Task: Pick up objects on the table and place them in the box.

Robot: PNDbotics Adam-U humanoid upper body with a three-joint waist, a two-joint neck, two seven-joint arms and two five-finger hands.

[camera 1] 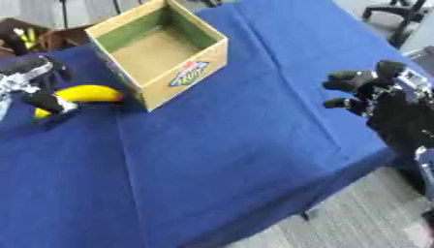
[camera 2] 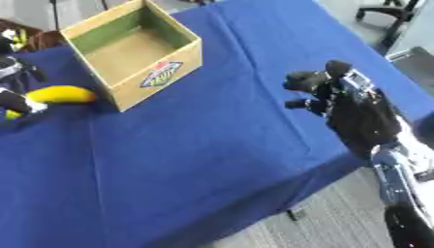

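Note:
A yellow banana (camera 1: 91,93) lies on the blue tablecloth (camera 1: 237,145) at the far left, just left of the box. My left hand (camera 1: 30,72) comes in from the left edge, and a black finger (camera 1: 49,102) curls across the banana's near end, so yellow shows on both sides of it. The open cardboard box (camera 1: 191,68), green inside its walls and with a logo on its side, stands at the upper left with nothing visible in it. My right hand (camera 2: 356,111) hovers over the table's right edge, fingers relaxed and pointing left, holding nothing.
The table's near right corner drops off to grey floor (camera 1: 356,213). A black office chair (camera 1: 398,12) stands beyond the far right corner. Dark clutter (camera 1: 25,36) sits behind the box at the upper left. Bare blue cloth spans the middle.

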